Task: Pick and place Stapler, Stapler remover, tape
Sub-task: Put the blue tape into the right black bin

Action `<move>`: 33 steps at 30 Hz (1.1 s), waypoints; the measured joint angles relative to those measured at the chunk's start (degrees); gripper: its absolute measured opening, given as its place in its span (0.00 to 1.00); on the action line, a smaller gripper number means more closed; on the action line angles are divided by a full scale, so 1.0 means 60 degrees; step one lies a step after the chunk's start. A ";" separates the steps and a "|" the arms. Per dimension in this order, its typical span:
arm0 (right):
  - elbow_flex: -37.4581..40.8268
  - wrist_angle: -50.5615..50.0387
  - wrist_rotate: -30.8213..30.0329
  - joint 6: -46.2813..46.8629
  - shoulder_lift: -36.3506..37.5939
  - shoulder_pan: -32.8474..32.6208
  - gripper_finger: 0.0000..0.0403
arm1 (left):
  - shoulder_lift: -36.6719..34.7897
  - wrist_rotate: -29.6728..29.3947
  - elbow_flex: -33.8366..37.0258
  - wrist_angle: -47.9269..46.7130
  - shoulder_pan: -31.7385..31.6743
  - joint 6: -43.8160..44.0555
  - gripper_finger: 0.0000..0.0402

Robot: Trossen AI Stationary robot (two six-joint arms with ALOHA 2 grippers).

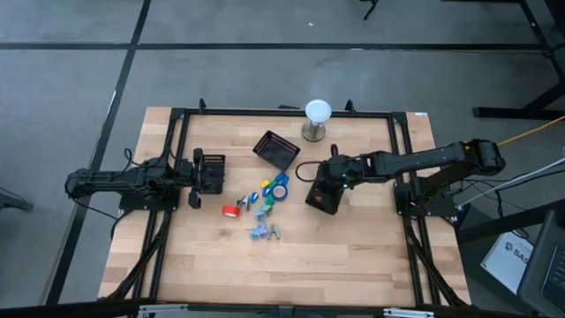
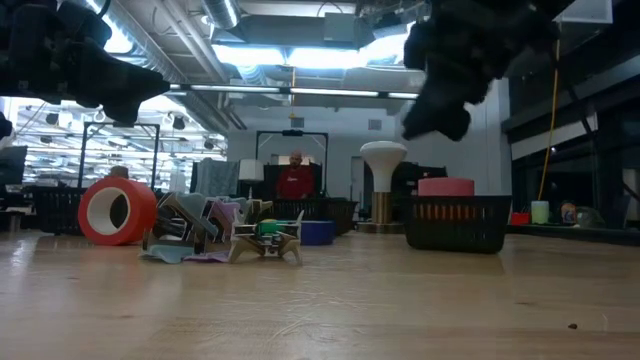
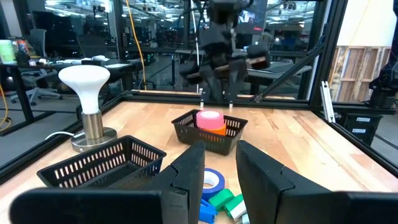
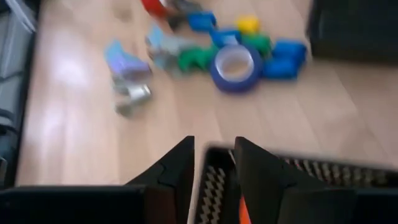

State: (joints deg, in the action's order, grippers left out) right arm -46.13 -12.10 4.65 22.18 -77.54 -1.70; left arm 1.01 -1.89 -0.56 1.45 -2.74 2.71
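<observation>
High view: the right gripper [image 1: 322, 196] hangs over a black basket [image 1: 320, 189] holding pink and orange tape [image 3: 211, 121], fingers parted around nothing. Red tape [image 1: 229, 211] and blue tape [image 1: 280, 190] lie beside that basket. Left gripper's [image 1: 196, 173] finger state: slightly parted.

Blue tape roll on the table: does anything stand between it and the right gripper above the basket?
Nothing visible does. The right gripper hangs over the near basket's rim, holding nothing; the blue tape roll lies beyond on bare wood, with green and blue pieces touching its far sides only.
</observation>
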 joint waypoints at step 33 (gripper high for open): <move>-0.0869 0.3828 -0.2230 0.0987 -0.1656 -0.1990 0.29 | -0.0002 0.0000 0.0000 0.0004 0.0002 0.0001 0.22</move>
State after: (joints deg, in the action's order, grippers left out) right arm -51.35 10.87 -8.73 28.10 -87.48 -13.64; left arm 1.00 -1.89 -0.56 1.47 -2.72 2.71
